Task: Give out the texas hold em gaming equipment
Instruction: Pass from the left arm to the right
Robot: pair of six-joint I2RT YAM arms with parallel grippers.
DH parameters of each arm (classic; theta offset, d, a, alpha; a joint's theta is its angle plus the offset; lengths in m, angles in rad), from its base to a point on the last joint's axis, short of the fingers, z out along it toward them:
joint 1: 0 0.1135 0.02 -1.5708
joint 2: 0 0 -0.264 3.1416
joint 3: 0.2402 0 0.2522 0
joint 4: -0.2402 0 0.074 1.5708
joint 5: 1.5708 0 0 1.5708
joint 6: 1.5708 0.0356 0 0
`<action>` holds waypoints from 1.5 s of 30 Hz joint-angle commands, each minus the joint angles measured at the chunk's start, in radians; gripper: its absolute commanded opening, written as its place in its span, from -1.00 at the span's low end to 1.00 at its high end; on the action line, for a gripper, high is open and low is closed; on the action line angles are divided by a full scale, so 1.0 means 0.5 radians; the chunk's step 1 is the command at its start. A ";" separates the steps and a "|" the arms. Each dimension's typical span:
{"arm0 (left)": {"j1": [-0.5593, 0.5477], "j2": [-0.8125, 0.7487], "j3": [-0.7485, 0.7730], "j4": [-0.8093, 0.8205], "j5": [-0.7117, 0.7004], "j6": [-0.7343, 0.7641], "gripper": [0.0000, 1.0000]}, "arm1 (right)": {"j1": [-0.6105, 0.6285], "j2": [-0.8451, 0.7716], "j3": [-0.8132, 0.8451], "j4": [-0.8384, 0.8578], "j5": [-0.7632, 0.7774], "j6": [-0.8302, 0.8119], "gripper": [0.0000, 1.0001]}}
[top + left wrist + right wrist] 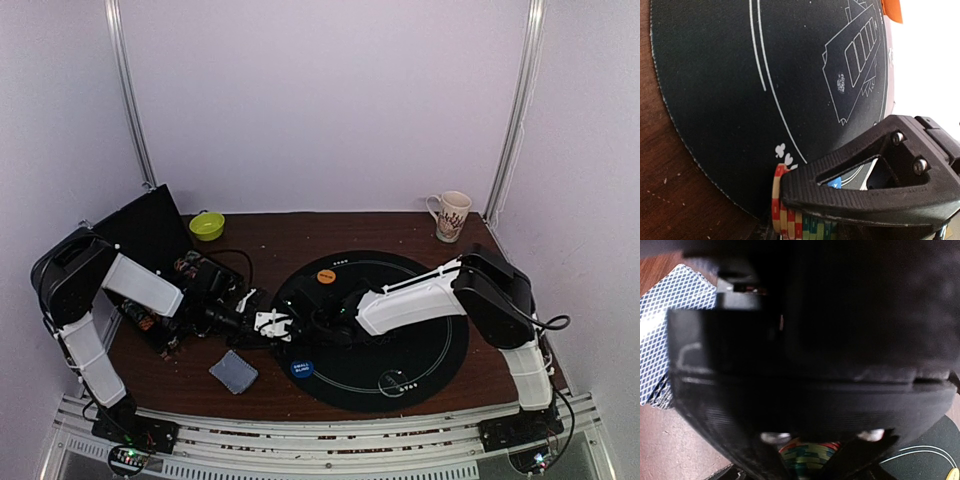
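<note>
Mat on table, right of centre. On mat: rear disc by far rim; front-left disc by near-left rim; front disc by near rim. Card deck on table, near left of mat. Chip stack at mat's left edge (finger hides part), between left gripper and right gripper. Case far left. Bowl just right of case, at rear. Mug in rear right corner, apart from mat.

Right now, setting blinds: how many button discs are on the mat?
3 on the mat: orange disc at its far edge, blue disc near-left, clear disc at its near edge. Others may be hidden.
</note>
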 commanded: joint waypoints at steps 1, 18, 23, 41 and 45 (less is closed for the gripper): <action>0.007 0.056 -0.015 0.018 -0.044 0.006 -1.00 | -0.037 0.031 0.016 0.017 -0.041 0.015 0.05; 0.013 0.044 0.052 -0.150 -0.153 0.076 -0.49 | -0.024 -0.080 0.063 -0.194 0.035 0.079 -0.87; 0.012 0.004 0.119 -0.209 -0.193 0.116 -0.22 | -0.009 -0.088 0.117 -0.382 0.090 0.131 -0.98; 0.080 -0.127 0.192 -0.587 -0.357 0.298 0.47 | -0.007 -0.112 0.120 -0.613 0.058 0.220 -1.00; 0.110 -0.216 0.199 -0.663 -0.419 0.333 0.65 | -0.010 -0.094 0.163 -0.644 0.055 0.233 -1.00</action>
